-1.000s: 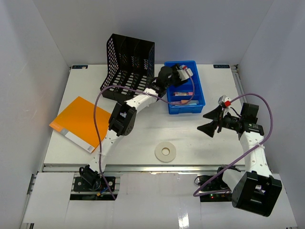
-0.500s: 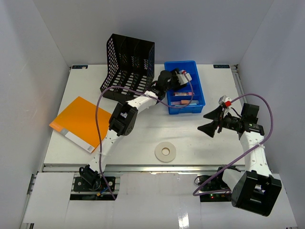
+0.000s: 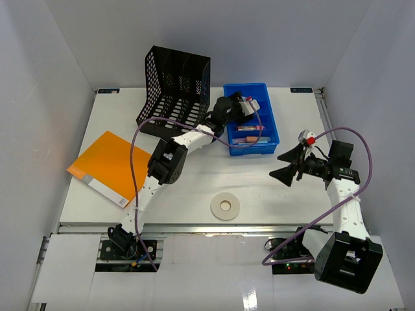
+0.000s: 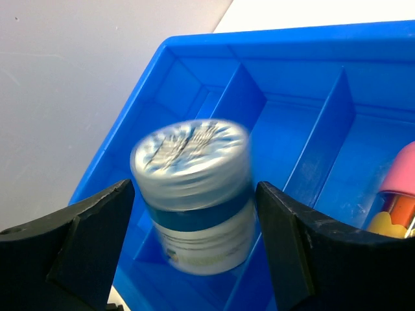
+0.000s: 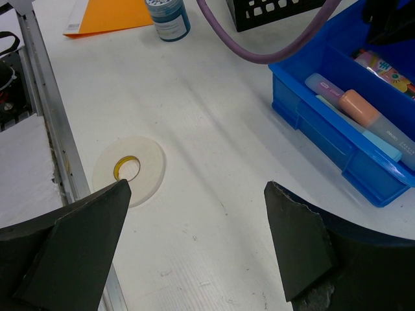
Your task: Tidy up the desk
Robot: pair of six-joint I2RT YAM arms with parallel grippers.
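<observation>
The white desk [image 3: 259, 188] carries a blue compartment tray [image 3: 272, 139] at the back. My left gripper [image 3: 243, 103] hangs over the tray's far left compartment [image 4: 194, 58]. Between its fingers [image 4: 97, 220] is a small jar [image 4: 194, 207] with a silvery lid and a blue band. The jar is blurred, and a narrow gap shows on each side of it, so the jaws stand open around it. My right gripper [image 3: 277, 165] hovers open over bare desk to the right, nothing between its fingers [image 5: 78, 246].
A white tape roll [image 3: 225, 207] lies near the front edge, just left of the right gripper [image 5: 196, 188]. An orange folder [image 3: 107, 165] lies at the left. A black mesh rack [image 3: 175, 87] stands beside the tray. Pens [image 5: 353, 107] fill the tray's near compartments. A blue-topped container [image 5: 167, 16] stands by the folder.
The left gripper has opened wider over the tray and the jar has come loose between its fingers. The right arm has not moved.
</observation>
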